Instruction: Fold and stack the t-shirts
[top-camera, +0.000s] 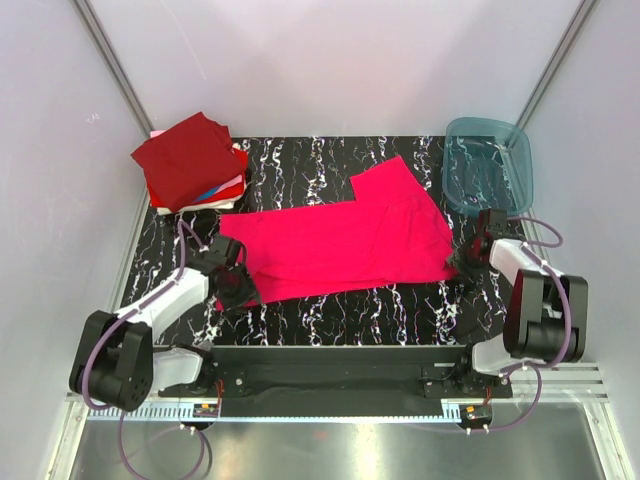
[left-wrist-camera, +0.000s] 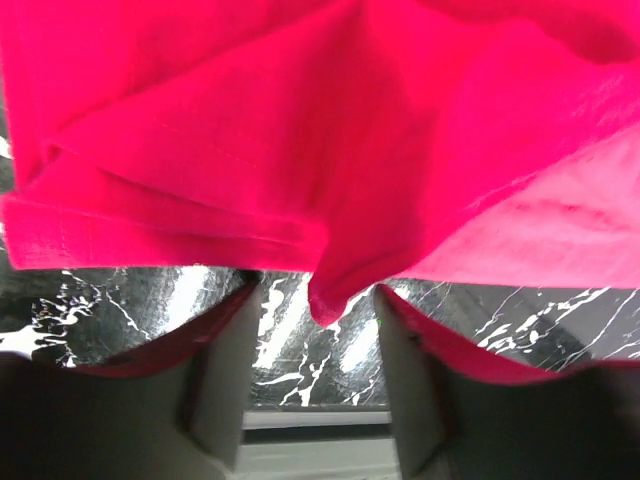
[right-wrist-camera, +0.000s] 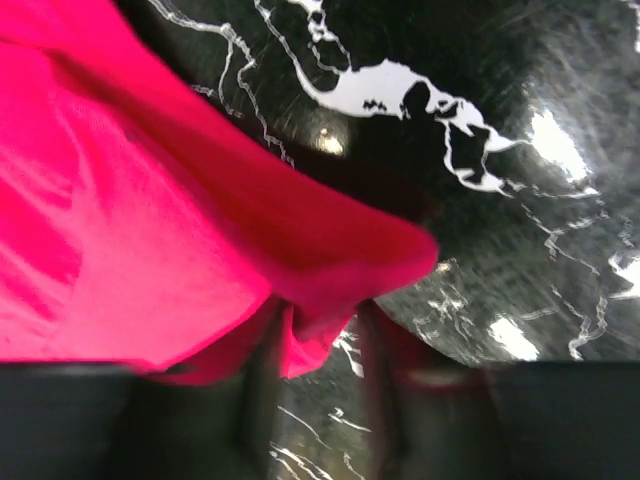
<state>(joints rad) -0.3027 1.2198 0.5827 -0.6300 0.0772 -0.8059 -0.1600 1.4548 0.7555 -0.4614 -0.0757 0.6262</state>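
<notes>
Magenta t-shirt (top-camera: 340, 240) lies spread on the marbled table (top-camera: 330, 320). Its long axis runs sideways from just beside the teal bin (top-camera: 520, 165), and a sleeve juts out left of the bin. Marble shows through the bin's floor. Well left of the bin sits the folded stack (top-camera: 190, 160), maroon on top. Left gripper (left-wrist-camera: 318, 290) fingers stand apart with cloth hanging between them. The right gripper (right-wrist-camera: 318, 330) straddles a fold, but blur hides whether it pinches.

My left gripper (left-wrist-camera: 318, 305): jaws apart, a fold of the magenta t-shirt (left-wrist-camera: 300, 130) hanging between them above the marbled table (left-wrist-camera: 120, 312).
</notes>
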